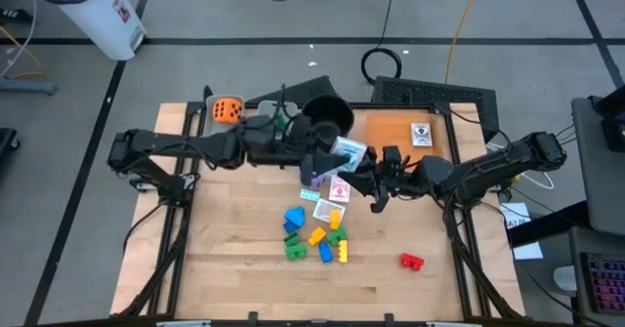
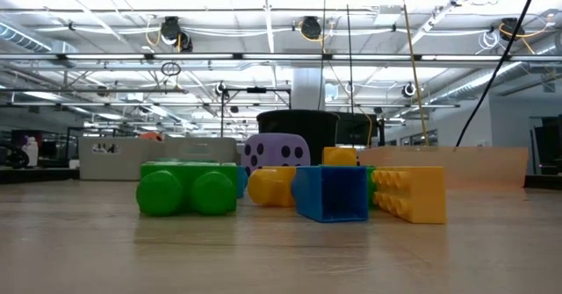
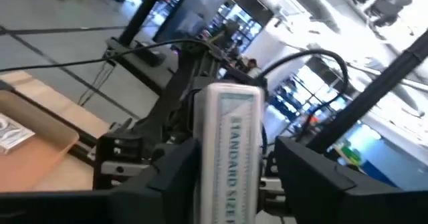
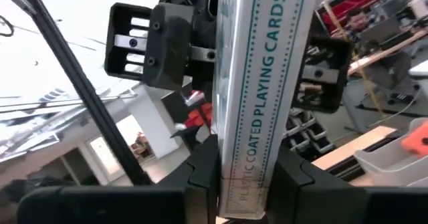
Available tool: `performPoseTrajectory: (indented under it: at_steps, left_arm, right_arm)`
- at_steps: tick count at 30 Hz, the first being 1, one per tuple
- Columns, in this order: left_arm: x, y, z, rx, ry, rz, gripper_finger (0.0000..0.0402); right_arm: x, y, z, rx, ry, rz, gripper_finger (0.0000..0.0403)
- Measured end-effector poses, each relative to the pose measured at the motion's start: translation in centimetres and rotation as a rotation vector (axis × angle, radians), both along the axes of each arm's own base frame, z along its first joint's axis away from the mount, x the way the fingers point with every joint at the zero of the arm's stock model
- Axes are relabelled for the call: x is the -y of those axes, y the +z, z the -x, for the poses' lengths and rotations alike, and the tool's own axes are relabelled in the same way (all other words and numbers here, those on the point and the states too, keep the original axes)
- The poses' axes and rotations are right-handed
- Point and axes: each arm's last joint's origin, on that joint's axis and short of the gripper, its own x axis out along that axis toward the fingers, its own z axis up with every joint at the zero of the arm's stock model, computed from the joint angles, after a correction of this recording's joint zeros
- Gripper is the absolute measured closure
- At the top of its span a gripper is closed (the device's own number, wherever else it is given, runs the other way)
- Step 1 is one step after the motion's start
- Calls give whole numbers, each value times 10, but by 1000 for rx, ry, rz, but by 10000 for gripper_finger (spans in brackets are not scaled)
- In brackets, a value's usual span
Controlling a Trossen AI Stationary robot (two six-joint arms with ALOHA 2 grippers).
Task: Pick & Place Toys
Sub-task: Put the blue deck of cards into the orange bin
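Observation:
A white playing-card box [image 1: 348,153] with teal lettering hangs in the air over the table's middle, between my two grippers. My right gripper [image 4: 244,177] comes from the table's right and is shut on it. My left gripper [image 3: 231,177] comes from the left and stands open, one finger on either side of the box's other end [image 3: 227,137]. On the table below lie loose picture cards [image 1: 338,189], a purple die [image 2: 277,151] and a cluster of green, blue and yellow blocks [image 1: 314,237]. A red block [image 1: 411,261] lies apart to the right. My right gripper pinches the card box between its two fingers, one on each broad face, near one end [image 4: 244,160]. The narrow lettered side faces the wrist camera. The fingers come nearly level from the table's right, and the box is lifted clear of the table. My left gripper has a visible gap between one finger [image 3: 304,177] and the box. Whether the other finger [image 3: 175,180] touches it, I cannot tell.
A round black pot [image 1: 327,112] stands at the back centre. An orange die [image 1: 227,110] sits at the back left. An orange-brown open bin at the back right carries a card [image 1: 421,134]. Bare wood lies along the near edge.

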Motion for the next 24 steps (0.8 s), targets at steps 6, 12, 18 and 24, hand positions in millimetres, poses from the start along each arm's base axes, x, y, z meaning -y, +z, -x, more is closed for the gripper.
performPoseTrajectory:
  at_steps: [6, 12, 18, 24]
  left_arm:
    - [-11, -4, 0, -40, -73, -10, 171]
    - [-20, -17, 1, -177, -136, 31, 186]
    - [-27, -30, 6, -329, -284, 107, 213]
    - [-30, -41, 11, -446, -353, 150, 233]
  right_arm:
    - [1, -4, -2, -36, 109, -49, 336]
    - [3, -17, -6, -165, 237, -124, 334]
    - [6, -26, -7, -266, 315, -158, 336]
    - [11, -32, -8, -339, 365, -190, 335]
